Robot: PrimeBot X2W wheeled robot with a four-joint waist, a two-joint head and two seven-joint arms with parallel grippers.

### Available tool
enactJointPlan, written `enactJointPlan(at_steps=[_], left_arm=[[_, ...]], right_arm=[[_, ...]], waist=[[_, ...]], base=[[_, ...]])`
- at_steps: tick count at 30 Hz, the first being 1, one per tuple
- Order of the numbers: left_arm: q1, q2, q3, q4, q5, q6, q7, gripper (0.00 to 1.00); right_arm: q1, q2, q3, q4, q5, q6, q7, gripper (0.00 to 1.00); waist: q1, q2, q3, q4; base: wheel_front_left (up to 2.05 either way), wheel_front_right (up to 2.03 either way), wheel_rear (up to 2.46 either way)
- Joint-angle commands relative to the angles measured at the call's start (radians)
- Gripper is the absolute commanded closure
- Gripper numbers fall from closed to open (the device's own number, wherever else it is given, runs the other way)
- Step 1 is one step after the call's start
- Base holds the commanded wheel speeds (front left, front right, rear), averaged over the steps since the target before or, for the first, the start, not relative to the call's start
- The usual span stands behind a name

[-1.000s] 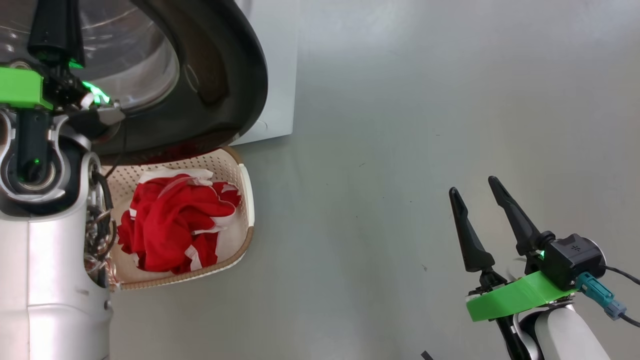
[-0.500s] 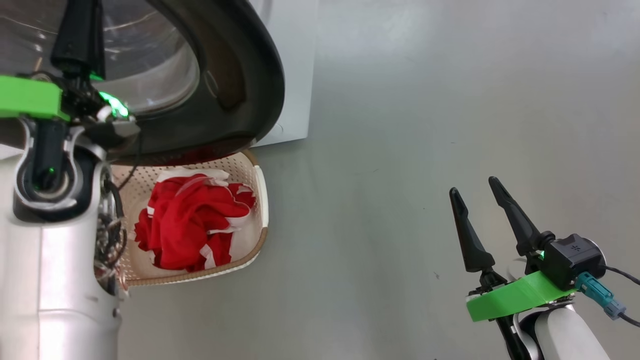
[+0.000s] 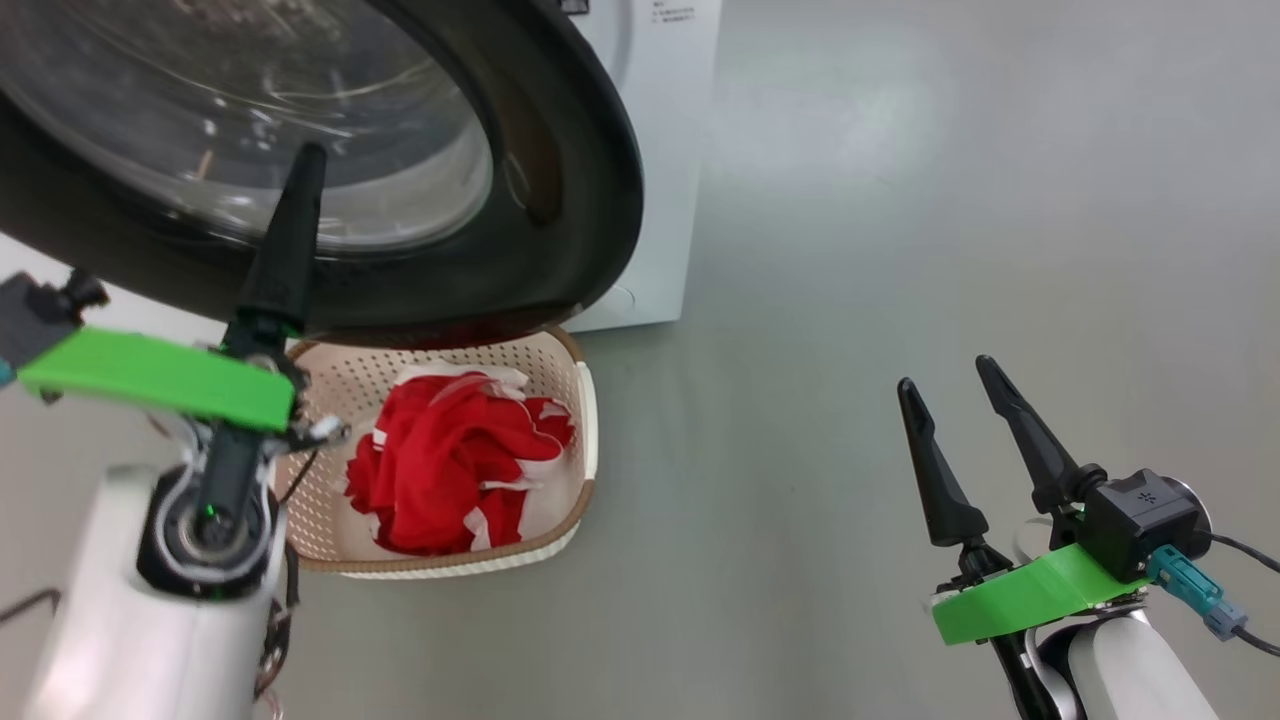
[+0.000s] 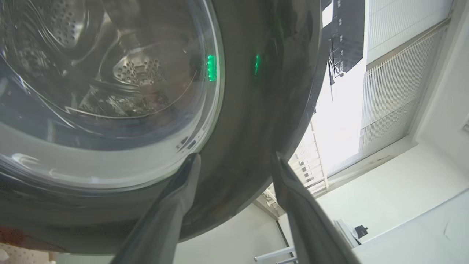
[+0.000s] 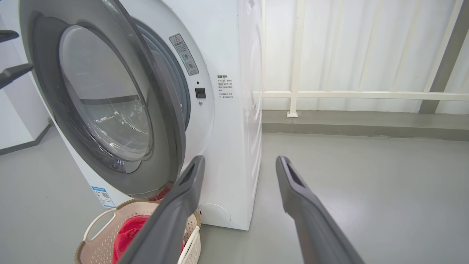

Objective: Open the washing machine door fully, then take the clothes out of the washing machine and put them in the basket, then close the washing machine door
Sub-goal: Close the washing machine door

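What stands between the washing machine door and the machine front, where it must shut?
Nothing visible. In the right wrist view, the gap between the washing machine door and the washing machine front looks free. The basket with the clothes sits on the floor under the door's lower edge, seemingly below its swing.

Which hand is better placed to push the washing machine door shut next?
Left. The open left hand sits close by the washing machine door, at its black rim; the right hand hangs over the floor, well off to the side. The clothes already lie in the basket, so closing comes next.
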Motion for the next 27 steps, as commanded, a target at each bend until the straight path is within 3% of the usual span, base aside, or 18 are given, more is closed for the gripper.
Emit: enactJointPlan(at_steps=[1, 6, 7, 12, 27], left_arm=[[0.02, 0.057, 0.008, -0.045, 0.078, -0.02, -0.046, 0.0], [0.11, 0.1, -0.068, -0.079, 0.298, -0.034, -0.189, 0.0], [0.11, 0.1, -0.068, -0.079, 0.298, -0.034, -0.189, 0.0], [0.212, 0.127, -0.118, -0.112, 0.457, -0.004, -0.269, 0.0], [0.48, 0.188, -0.094, -0.233, 0.789, 0.109, -0.313, 0.0]], right_arm=[[-0.02, -0.007, 0.023, -0.026, -0.011, 0.005, -0.006, 0.0], [-0.012, -0.007, 0.018, -0.028, -0.012, 0.005, -0.006, 0.0], [-0.012, -0.007, 0.018, -0.028, -0.012, 0.005, -0.006, 0.0], [0.01, -0.007, 0.012, -0.027, -0.012, 0.005, -0.006, 0.0], [0.091, -0.007, -0.039, -0.05, -0.039, 0.005, -0.006, 0.0]], waist=[[0.0, 0.0, -0.034, 0.029], [0.0, 0.0, -0.079, 0.05], [0.0, 0.0, -0.079, 0.05], [0.0, 0.0, -0.129, 0.071], [0.0, 0.0, -0.225, 0.097]], base=[[0.0, 0.0, 0.0], [0.0, 0.0, 0.0], [0.0, 0.0, 0.0], [0.0, 0.0, 0.0], [0.0, 0.0, 0.0]])
